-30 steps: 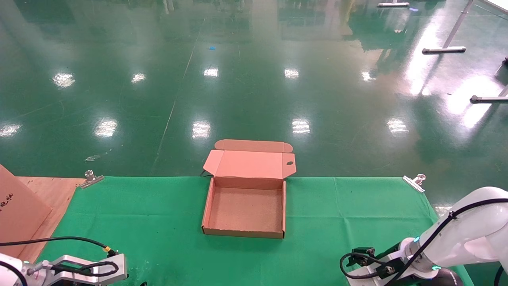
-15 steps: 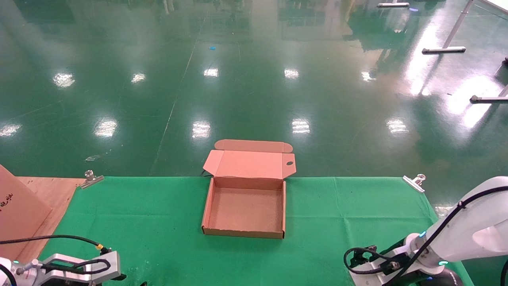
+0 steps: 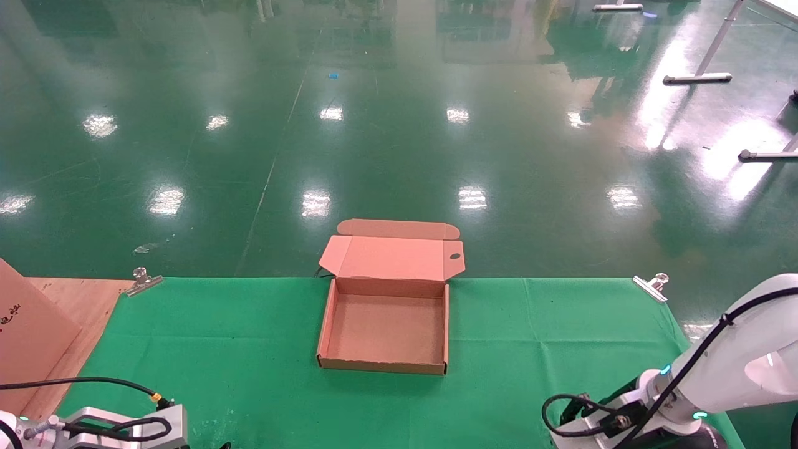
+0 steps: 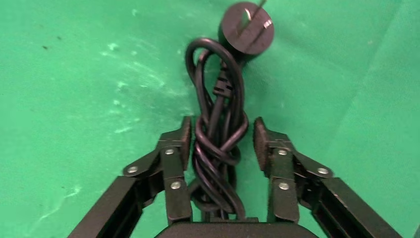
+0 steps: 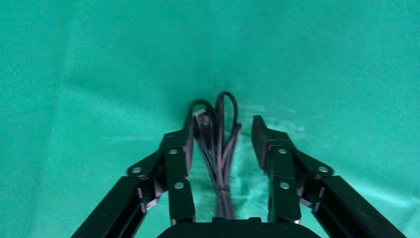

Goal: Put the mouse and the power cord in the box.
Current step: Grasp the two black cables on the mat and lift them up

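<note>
Between open left gripper [image 4: 221,140]: power cord [image 4: 218,144]

Glossy green floor [image 3: 386,125] reflects ceiling lights beyond the table.

Dark print on the carton, too cut off to read.
The brown cardboard carton [image 3: 28,333], at about 8 o'clock from the box [image 3: 384,324] in the head view, carries a few dark printed marks at its edge, but the characters cannot be made out.
</note>
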